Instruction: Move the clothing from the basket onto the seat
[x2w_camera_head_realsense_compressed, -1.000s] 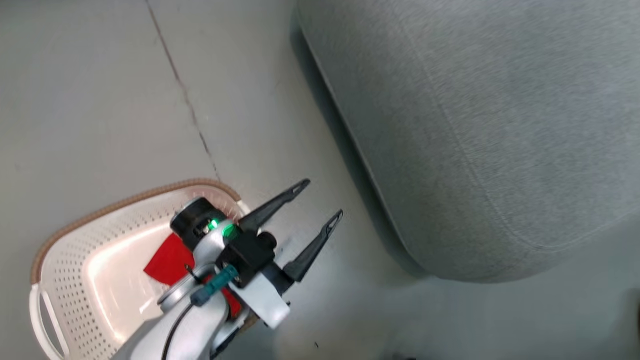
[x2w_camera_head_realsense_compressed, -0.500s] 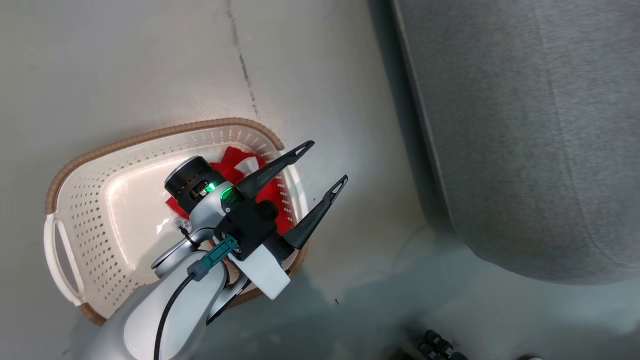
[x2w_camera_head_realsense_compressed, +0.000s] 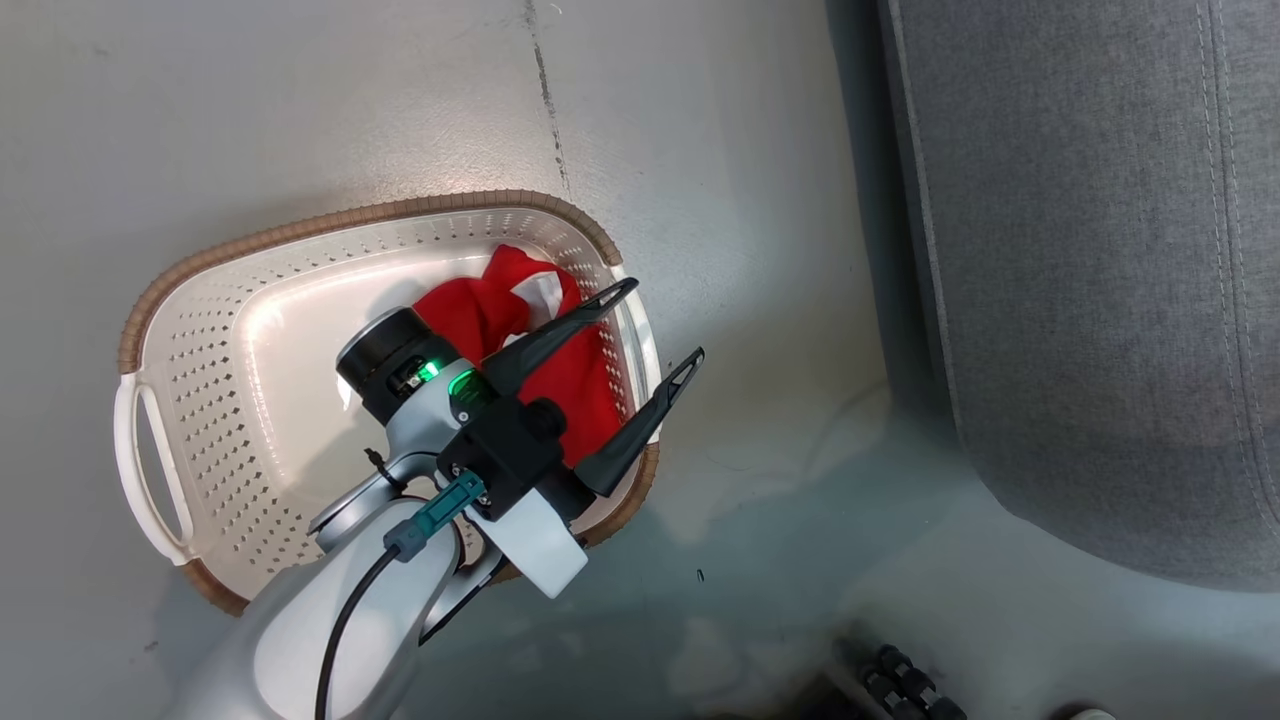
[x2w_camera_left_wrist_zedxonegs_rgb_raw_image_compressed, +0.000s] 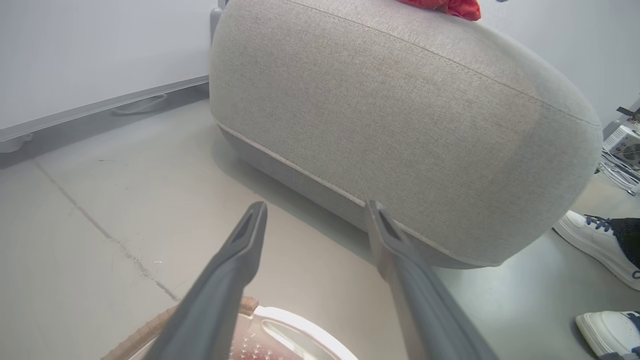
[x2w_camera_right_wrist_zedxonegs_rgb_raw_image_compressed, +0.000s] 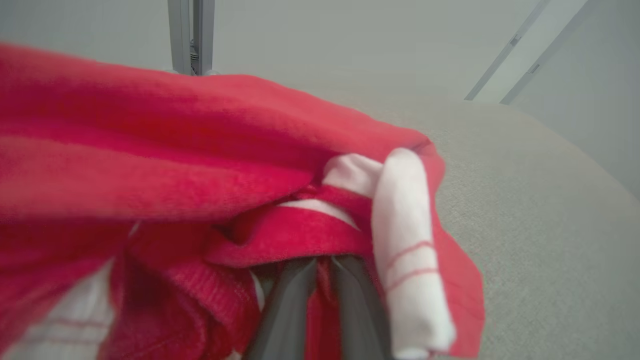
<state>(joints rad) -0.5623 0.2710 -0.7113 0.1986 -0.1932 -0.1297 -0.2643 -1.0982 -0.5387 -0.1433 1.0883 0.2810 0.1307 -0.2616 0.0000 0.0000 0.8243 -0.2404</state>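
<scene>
The cream basket (x2w_camera_head_realsense_compressed: 230, 400) with its brown rim stands on the floor at the left of the head view. A crumpled piece of red clothing (x2w_camera_head_realsense_compressed: 500, 310) with white trim lies against its right wall. My left gripper (x2w_camera_head_realsense_compressed: 660, 322) hangs open over the basket's right rim, holding nothing. The left wrist view has the same gripper (x2w_camera_left_wrist_zedxonegs_rgb_raw_image_compressed: 316, 206) pointing at the grey seat (x2w_camera_left_wrist_zedxonegs_rgb_raw_image_compressed: 400, 115), where red clothing (x2w_camera_left_wrist_zedxonegs_rgb_raw_image_compressed: 440, 6) lies on top. My right gripper (x2w_camera_right_wrist_zedxonegs_rgb_raw_image_compressed: 325, 261) is shut on red clothing (x2w_camera_right_wrist_zedxonegs_rgb_raw_image_compressed: 200, 165) with a white band, above the seat (x2w_camera_right_wrist_zedxonegs_rgb_raw_image_compressed: 525, 225).
A floor seam (x2w_camera_head_realsense_compressed: 548, 100) runs up from the basket's far rim. The seat (x2w_camera_head_realsense_compressed: 1100, 250) fills the right of the head view. A person's white shoes (x2w_camera_left_wrist_zedxonegs_rgb_raw_image_compressed: 595, 245) stand by the seat's corner. Dark rollers (x2w_camera_head_realsense_compressed: 905, 685) sit at the bottom edge.
The head camera has turned, so the basket and the clothing in it now show more fully and the seat sits further right. My left gripper stays open over the basket's right rim.
</scene>
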